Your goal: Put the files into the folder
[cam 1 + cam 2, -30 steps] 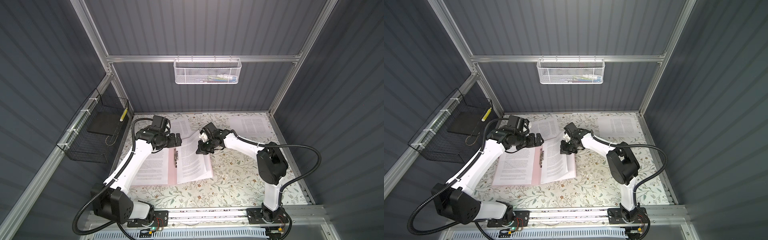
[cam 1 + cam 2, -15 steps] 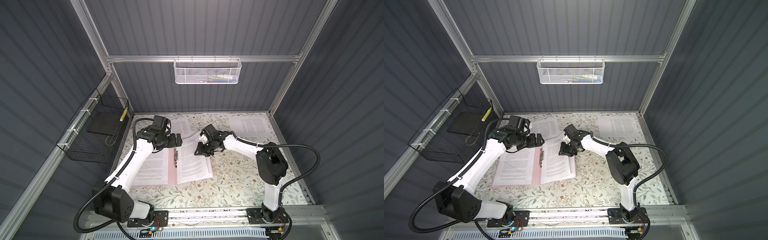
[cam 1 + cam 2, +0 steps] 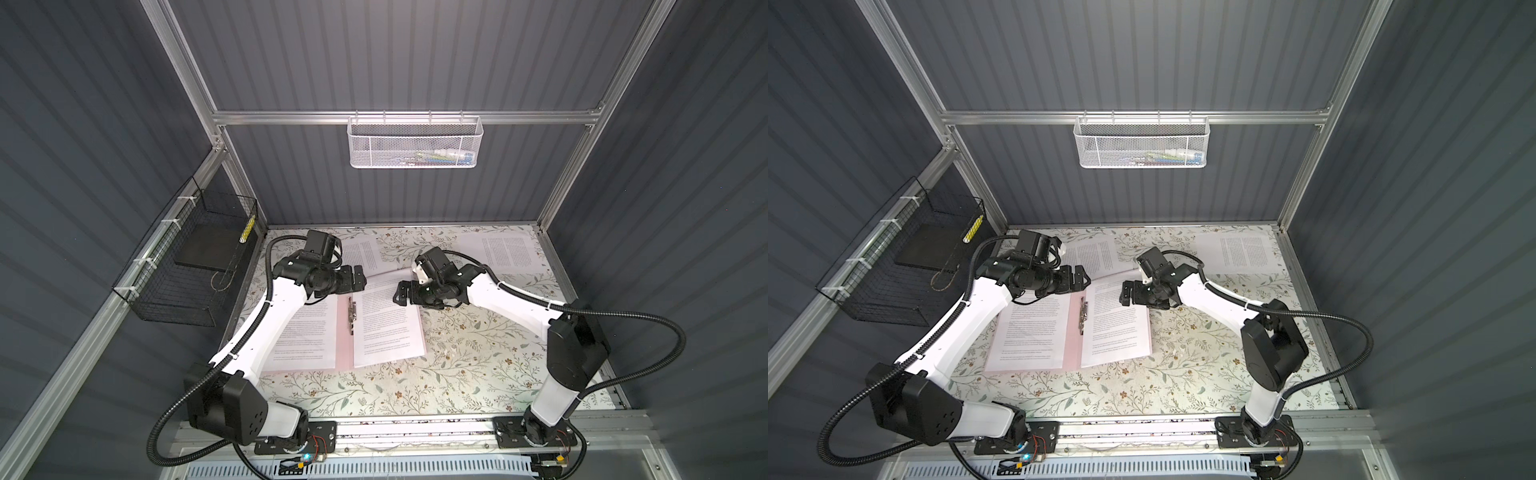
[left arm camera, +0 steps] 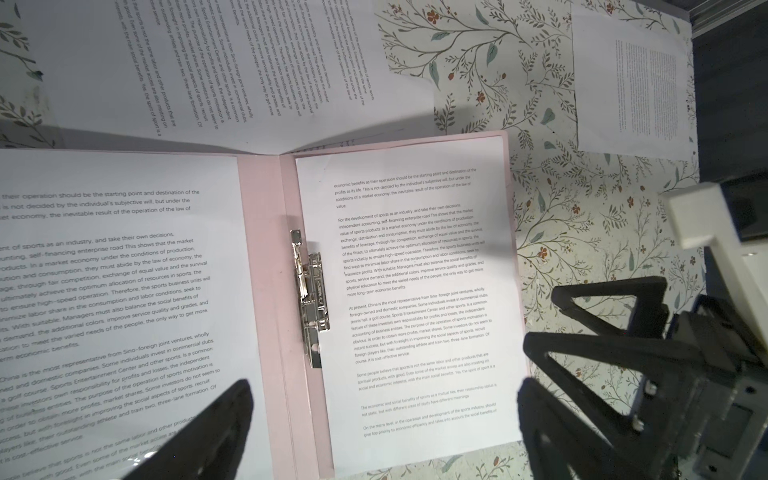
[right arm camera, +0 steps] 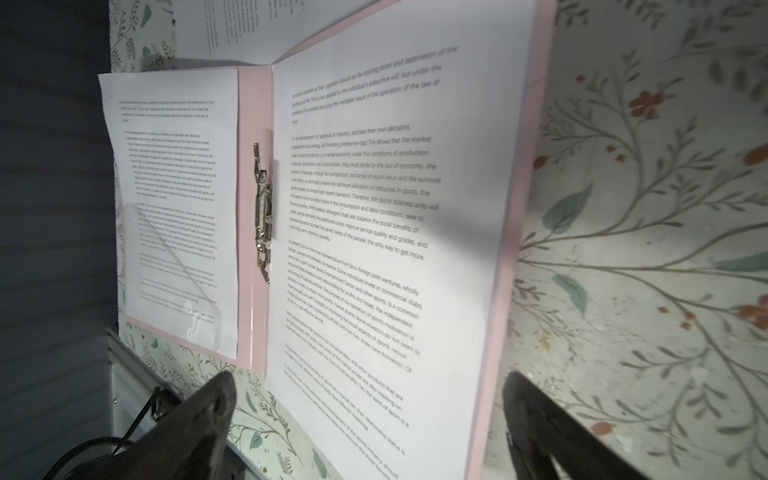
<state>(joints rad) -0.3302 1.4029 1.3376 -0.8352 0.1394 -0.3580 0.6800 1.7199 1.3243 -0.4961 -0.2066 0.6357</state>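
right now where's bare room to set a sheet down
Bare: the table strip between folder and front rail, and the patch right of the folder. Crowded: the back: left hand and right hand over the folder, a loose sheet behind it, a second sheet in the right corner.

Reading off the white printed paper sheet (image 4: 415, 291) on the thin pale pink folder (image 4: 266, 291), right arm's side: "For the development of sports as an industry, and take their own decisions". Lower down: "At present, China is the most representative from Sino-foreign joint ventures". Same wording, larger, on the white sheet (image 4: 116, 270) on the other half: "starting point and destination of the". On the loose white sheet (image 4: 208, 62) beyond the folder, turned sideways: "the spirit of sport is a". Far corner sheet (image 4: 631, 83): print too small to read.
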